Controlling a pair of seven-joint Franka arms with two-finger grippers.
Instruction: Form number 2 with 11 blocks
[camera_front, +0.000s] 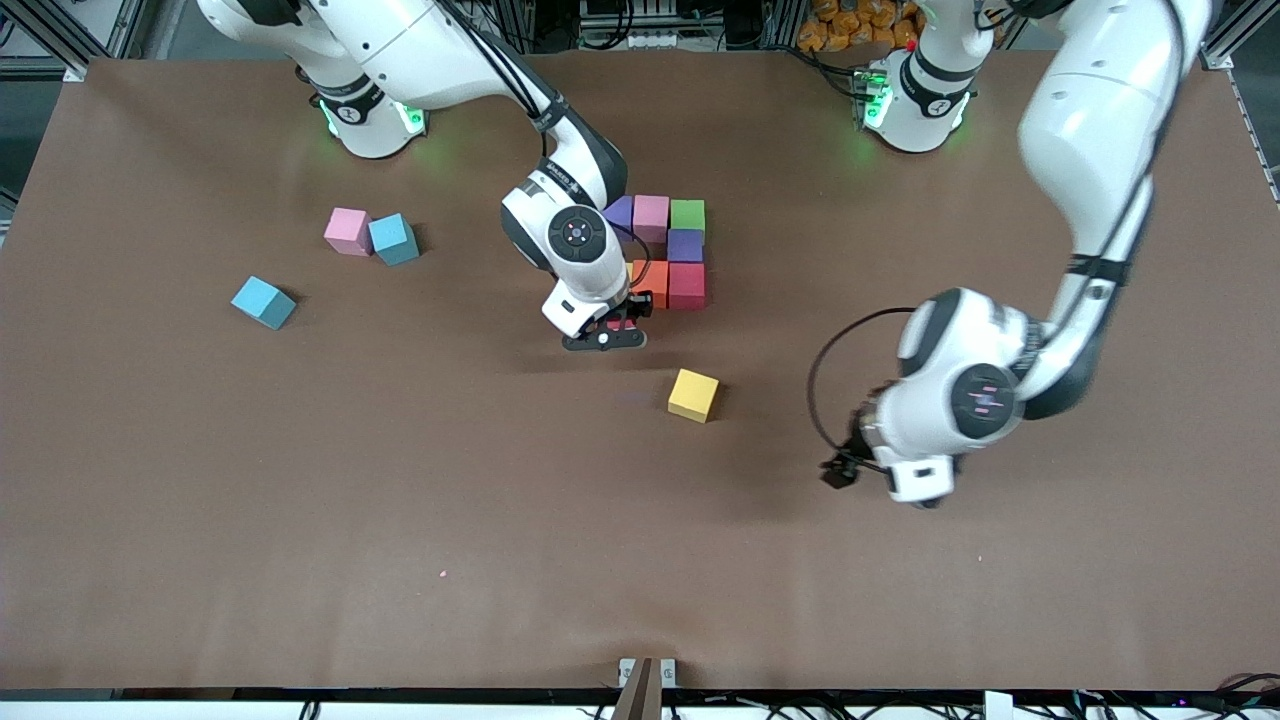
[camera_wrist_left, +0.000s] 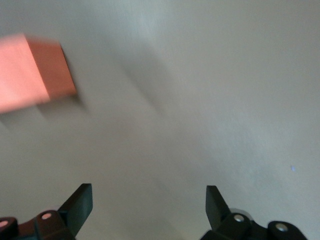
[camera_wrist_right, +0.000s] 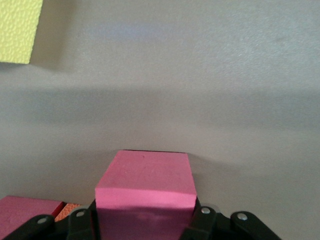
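Brown tabletop runs wide under both arms, with their bases along its upper edge in the front view.

Near the middle lies the cluster of blocks that makes up the unfinished number 2. A dark purple cube, a pink cube and a green cube form the row farthest from the front camera. A purple cube sits just in front of the green one, and a red cube lies nearer still, touching an orange cube beside it. Part of the cluster is hidden by the right arm.

The right claw is over the tabletop at the cluster's nearer edge, beside the orange cube. Its fingers are clamped on a bright pink block, which the right wrist view shows squarely between them.

A yellow cube lies alone, nearer the front camera than the cluster. Toward the right arm's end of the tabletop, a pale pink cube touches a light blue cube. Another light blue cube lies apart from them, nearer the camera and closer to that end.

The left claw hangs over bare tabletop toward the left arm's end, nearer the camera than the yellow cube. Its fingers stand wide apart with nothing between them. A blurred orange-pink block shows in its wrist view.
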